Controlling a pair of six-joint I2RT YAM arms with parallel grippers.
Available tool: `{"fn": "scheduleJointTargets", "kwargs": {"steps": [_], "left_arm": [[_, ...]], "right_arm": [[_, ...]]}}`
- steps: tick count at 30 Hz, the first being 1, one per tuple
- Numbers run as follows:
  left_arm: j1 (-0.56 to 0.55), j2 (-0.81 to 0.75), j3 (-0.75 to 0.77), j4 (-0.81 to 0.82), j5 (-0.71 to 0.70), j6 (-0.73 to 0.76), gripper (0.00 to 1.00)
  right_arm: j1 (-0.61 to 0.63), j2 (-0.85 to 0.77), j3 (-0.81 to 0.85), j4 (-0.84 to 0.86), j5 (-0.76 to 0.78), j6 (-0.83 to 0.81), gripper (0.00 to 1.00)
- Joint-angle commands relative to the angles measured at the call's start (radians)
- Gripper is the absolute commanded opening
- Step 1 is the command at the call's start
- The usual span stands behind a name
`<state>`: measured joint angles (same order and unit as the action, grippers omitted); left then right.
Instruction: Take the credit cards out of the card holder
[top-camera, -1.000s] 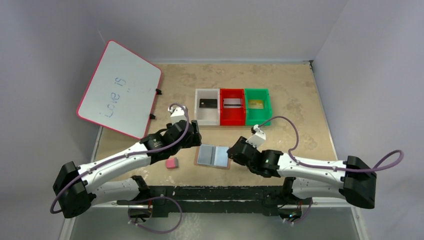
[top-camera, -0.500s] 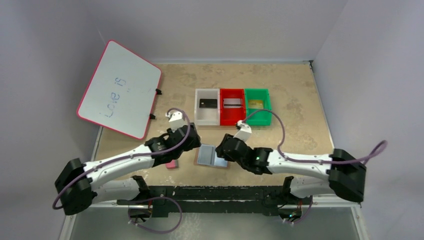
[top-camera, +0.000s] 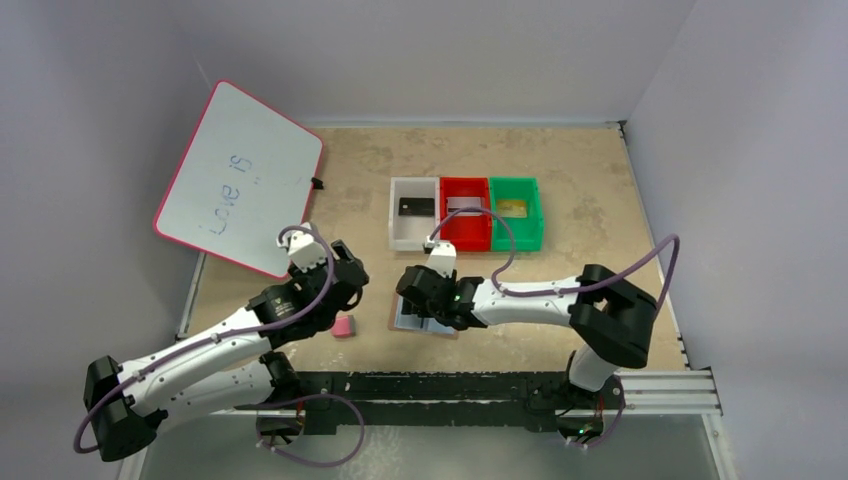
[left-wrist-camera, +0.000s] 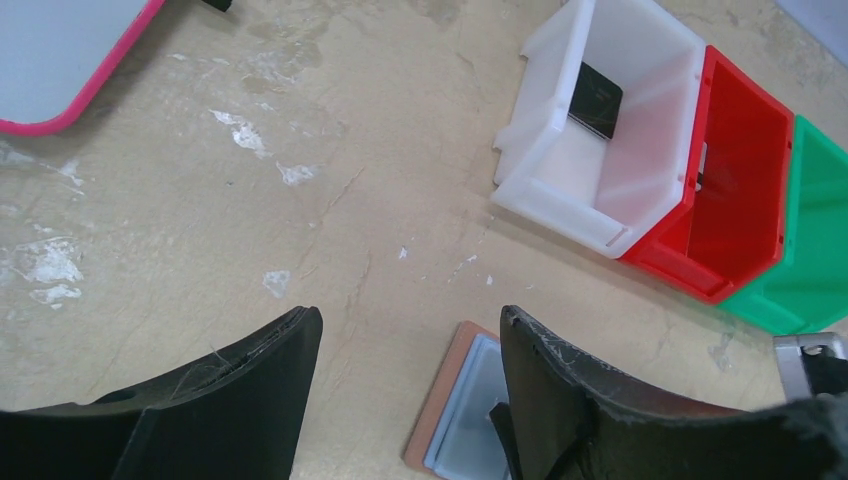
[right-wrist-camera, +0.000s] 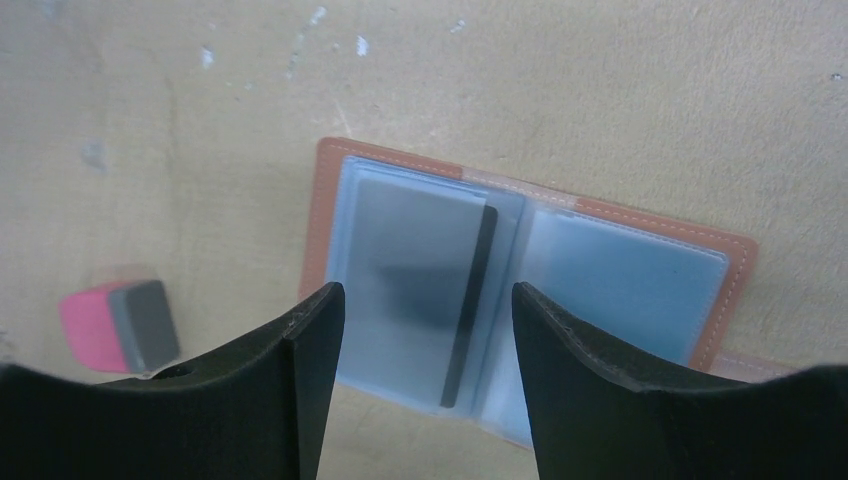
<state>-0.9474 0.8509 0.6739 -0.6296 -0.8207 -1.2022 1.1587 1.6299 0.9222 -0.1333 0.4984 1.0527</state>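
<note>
Table: beige and blotchy (top-camera: 580, 190), filling the middle of the overhead view, with plain grey walls (top-camera: 450, 50) closing it in.
Whiteboard: pink-edged (top-camera: 240, 175), leaning at the upper left.
Bins: white bin (top-camera: 394, 215), red bin (top-camera: 465, 240) and green bin (top-camera: 516, 240) are sitting side by side, touching, just above centre.
Cards already out: black card (top-camera: 416, 207) is lying in the white one, silver card (top-camera: 462, 204) in the red, gold card (top-camera: 513, 208) in the green.
Card holder: lying open and flat (right-wrist-camera: 322, 200) at lower centre of the table, clear sleeves (right-wrist-camera: 620, 280) facing up.
Card inside: a grey card (right-wrist-camera: 410, 250) with a dark edge stripe is showing through the left sleeve.
Right gripper: hanging right over the holder (right-wrist-camera: 425, 300), jaws spread, gripping nothing.
Left gripper: hanging over bare table (left-wrist-camera: 408, 330) to the holder's left, jaws apart and empty.
Eraser: pink and grey (top-camera: 343, 326), resting left of the holder.
</note>
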Motion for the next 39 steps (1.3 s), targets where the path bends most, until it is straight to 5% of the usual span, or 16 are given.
{"fn": "scheduleJointTargets", "kwargs": {"steps": [1, 13, 19, 27, 39], "left_arm": [[-0.001, -0.022, -0.006, -0.040, -0.052, -0.034, 0.66], [0.000, -0.062, -0.004, -0.060, -0.055, -0.037, 0.67], [-0.001, -0.075, -0.006, -0.067, -0.053, -0.038, 0.66], [0.000, -0.051, -0.005, -0.048, -0.038, -0.026, 0.67], [0.000, -0.018, -0.001, -0.021, -0.013, -0.016, 0.67]], "right_arm": [[0.012, 0.028, 0.067, -0.056, 0.016, -0.022, 0.65], [0.041, 0.159, 0.172, -0.179, 0.061, 0.017, 0.67], [0.044, 0.189, 0.185, -0.242, 0.097, 0.058, 0.61], [0.043, 0.117, 0.094, -0.092, 0.001, 0.034, 0.53], [0.035, 0.030, 0.003, 0.006, -0.025, 0.046, 0.54]]}}
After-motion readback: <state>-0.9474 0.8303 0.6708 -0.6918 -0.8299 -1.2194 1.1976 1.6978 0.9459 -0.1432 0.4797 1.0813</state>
